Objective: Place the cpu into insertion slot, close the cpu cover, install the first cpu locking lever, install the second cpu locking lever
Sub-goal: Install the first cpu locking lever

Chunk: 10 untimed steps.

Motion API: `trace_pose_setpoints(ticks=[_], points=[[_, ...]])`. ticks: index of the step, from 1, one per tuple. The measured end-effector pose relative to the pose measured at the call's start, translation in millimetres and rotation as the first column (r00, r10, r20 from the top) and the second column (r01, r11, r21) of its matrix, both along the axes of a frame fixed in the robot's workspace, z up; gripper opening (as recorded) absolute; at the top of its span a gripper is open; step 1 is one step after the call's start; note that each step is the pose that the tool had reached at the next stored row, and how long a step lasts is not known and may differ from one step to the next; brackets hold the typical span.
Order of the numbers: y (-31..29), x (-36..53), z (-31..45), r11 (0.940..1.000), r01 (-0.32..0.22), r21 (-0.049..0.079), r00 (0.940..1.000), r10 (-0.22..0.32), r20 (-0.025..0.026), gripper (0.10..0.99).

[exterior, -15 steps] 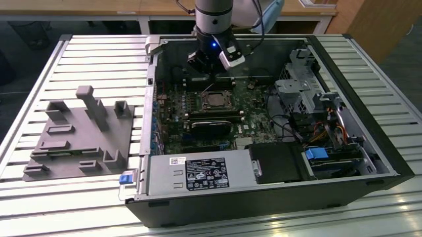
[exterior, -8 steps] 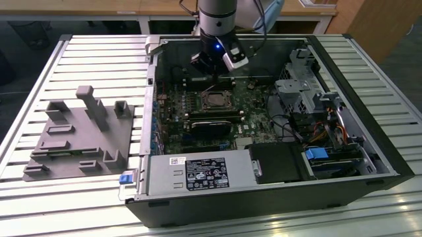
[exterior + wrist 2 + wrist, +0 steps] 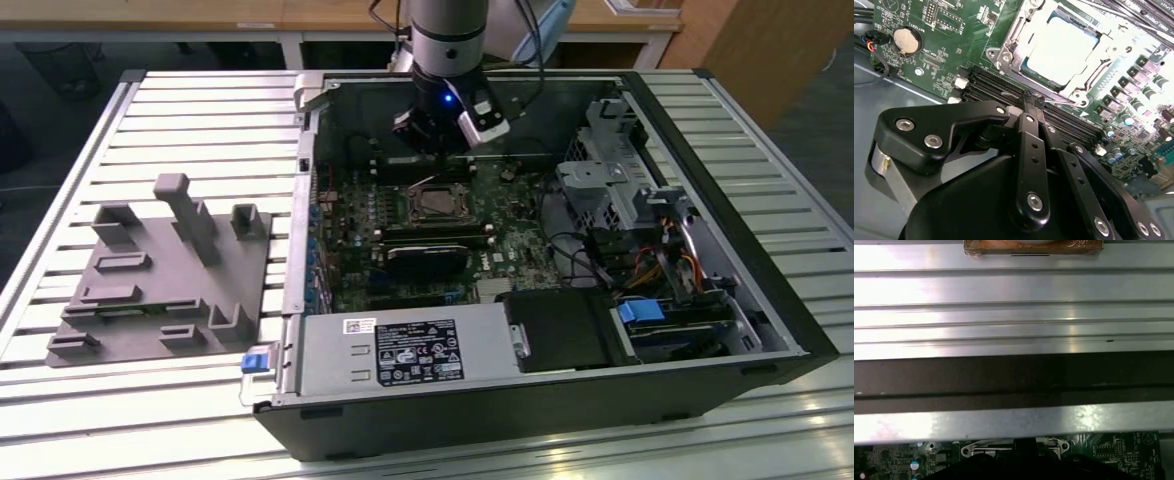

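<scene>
Already the cpu [image 3: 1066, 50] sits in the insertion slot [image 3: 1019, 37] under the cpu cover [image 3: 1094, 70], and the gripper [image 3: 1033, 100], fingers pressed together just beside that slot, might scrape the board if it dips.

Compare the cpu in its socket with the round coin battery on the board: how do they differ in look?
In the second wrist view, the cpu is square with a pale, matte metal face, while the coin battery is round and shinier. The cpu looks clearly larger than the coin battery. The cpu sits inside a silvery cpu cover frame; the coin battery sits in a small dark holder. Both lie flat on the green circuit board.
</scene>
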<state>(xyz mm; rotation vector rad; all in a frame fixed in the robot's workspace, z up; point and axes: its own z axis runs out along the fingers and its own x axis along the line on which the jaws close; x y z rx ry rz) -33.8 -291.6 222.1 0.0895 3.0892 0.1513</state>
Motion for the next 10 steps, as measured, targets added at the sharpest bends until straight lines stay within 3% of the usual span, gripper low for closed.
trace_pose_setpoints(ticks=[10], points=[[2.1, 3.0, -6.6, 1.0, -0.001, 0.0, 1.0, 0.001, -0.0008, 0.106]])
